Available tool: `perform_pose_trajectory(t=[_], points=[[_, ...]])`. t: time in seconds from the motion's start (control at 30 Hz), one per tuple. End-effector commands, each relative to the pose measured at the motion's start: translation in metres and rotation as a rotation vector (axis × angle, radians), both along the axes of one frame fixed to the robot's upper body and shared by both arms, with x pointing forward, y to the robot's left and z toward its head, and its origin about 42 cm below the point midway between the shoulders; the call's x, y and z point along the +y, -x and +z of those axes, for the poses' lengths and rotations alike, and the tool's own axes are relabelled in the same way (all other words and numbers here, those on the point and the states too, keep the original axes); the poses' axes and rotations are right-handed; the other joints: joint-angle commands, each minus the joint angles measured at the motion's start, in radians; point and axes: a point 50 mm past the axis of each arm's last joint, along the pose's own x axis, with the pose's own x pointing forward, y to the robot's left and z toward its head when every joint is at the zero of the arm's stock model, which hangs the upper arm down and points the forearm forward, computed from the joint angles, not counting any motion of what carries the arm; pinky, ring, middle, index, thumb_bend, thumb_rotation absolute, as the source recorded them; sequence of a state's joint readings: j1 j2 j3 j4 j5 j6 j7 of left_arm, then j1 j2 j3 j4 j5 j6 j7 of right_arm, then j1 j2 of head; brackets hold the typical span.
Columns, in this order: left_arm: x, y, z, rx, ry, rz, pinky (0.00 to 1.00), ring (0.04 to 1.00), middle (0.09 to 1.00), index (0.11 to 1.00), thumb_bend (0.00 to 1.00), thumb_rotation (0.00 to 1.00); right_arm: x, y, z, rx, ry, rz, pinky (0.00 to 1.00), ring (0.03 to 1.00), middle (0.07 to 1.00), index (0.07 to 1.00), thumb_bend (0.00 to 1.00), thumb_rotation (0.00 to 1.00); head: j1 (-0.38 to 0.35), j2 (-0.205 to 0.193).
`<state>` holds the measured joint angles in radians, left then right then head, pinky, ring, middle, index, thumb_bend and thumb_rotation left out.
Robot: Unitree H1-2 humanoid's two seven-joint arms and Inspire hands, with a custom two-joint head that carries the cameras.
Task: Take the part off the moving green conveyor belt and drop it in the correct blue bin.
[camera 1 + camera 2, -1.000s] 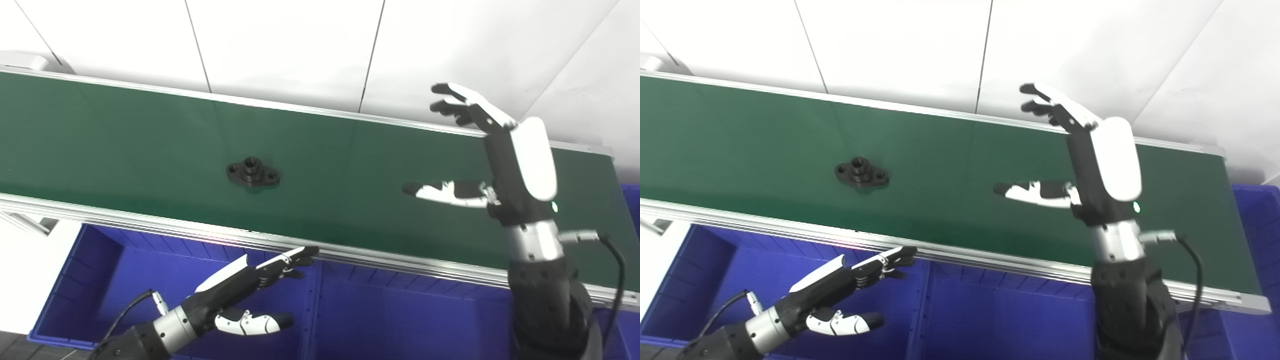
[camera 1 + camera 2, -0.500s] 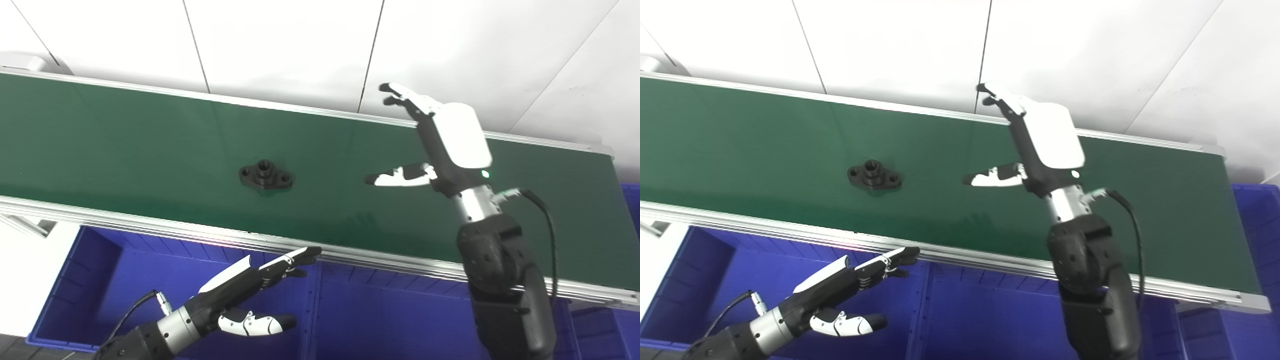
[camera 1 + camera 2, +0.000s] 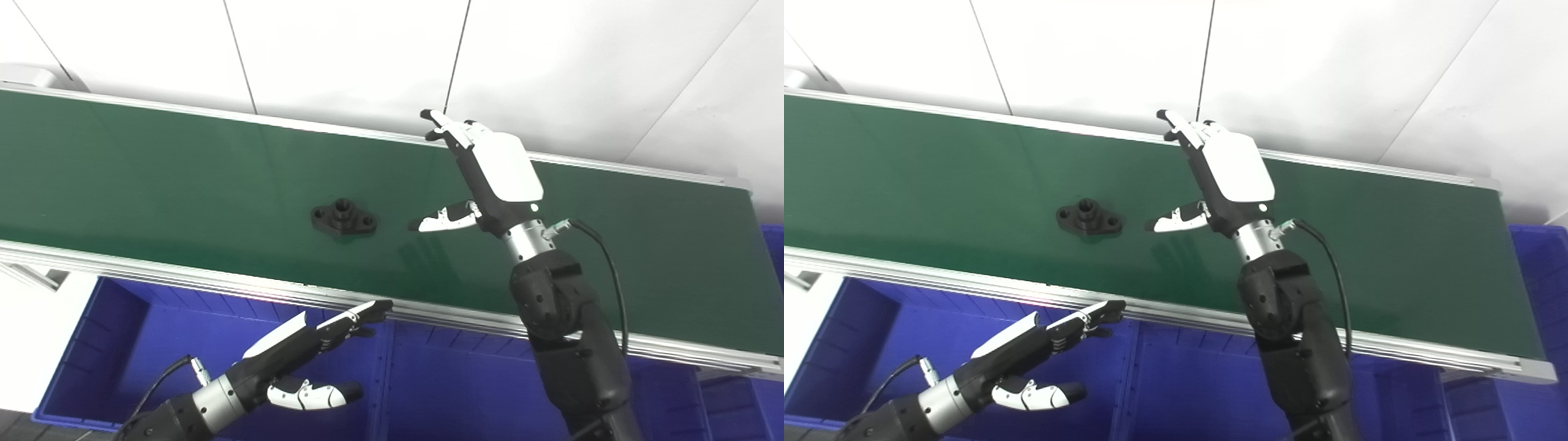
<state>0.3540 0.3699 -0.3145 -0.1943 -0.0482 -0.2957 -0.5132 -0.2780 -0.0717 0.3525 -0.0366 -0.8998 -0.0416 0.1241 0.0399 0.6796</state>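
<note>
Here, a black part (image 3: 343,218) lies flat on the smooth green belt (image 3: 153,171), untouched.
It is a matte oval flange with a raised round hub between two holes. Just beside the part, the right hand (image 3: 484,174) hovers spread wide, holding nothing. Below the part, over a ribbed blue bin (image 3: 122,343), the left hand (image 3: 306,355) waits open, empty.

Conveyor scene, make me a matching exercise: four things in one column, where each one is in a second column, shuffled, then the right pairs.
Things:
1. black part
2. right hand
3. left hand
4. blue bin

Places:
A. open, hovering over the blue bin
B. below the belt's near rail
C. lying on the green belt
D. open above the belt, right of the part

Pairs: 1-C, 2-D, 3-A, 4-B
</note>
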Motion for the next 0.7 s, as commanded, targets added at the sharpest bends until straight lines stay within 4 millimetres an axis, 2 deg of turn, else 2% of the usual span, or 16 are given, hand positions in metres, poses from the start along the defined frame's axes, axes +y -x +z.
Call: perform_pose_trajectory(t=[0.0, 0.2, 0.4, 0.67], points=[[0.0, -0.001, 0.011, -0.052, 0.015, 0.005, 0.9, 0.962, 0.996, 0.969, 0.5, 0.53, 0.016, -0.009, 0.014, -0.028, -0.04, 0.024, 0.76, 0.812, 0.792, 0.926, 0.9, 0.17, 0.002, 0.001], [-0.001, -0.001, 0.011, -0.054, 0.014, 0.006, 0.9, 0.964, 0.996, 0.97, 0.5, 0.53, 0.032, -0.016, 0.004, 0.006, -0.031, 0.046, 0.78, 0.815, 0.793, 0.927, 0.91, 0.16, 0.004, -0.002], [-0.001, -0.001, 0.011, -0.059, 0.01, 0.017, 0.89, 0.961, 0.994, 0.966, 0.5, 0.53, 0.047, -0.025, -0.007, 0.023, -0.013, 0.047, 0.76, 0.807, 0.783, 0.933, 0.91, 0.17, -0.006, 0.01], [0.0, 0.0, 0.012, -0.058, 0.01, 0.028, 0.89, 0.955, 0.995, 0.971, 0.49, 0.56, 0.055, -0.033, -0.027, 0.063, 0.009, 0.03, 0.74, 0.801, 0.785, 0.931, 0.91, 0.18, -0.003, 0.015]])
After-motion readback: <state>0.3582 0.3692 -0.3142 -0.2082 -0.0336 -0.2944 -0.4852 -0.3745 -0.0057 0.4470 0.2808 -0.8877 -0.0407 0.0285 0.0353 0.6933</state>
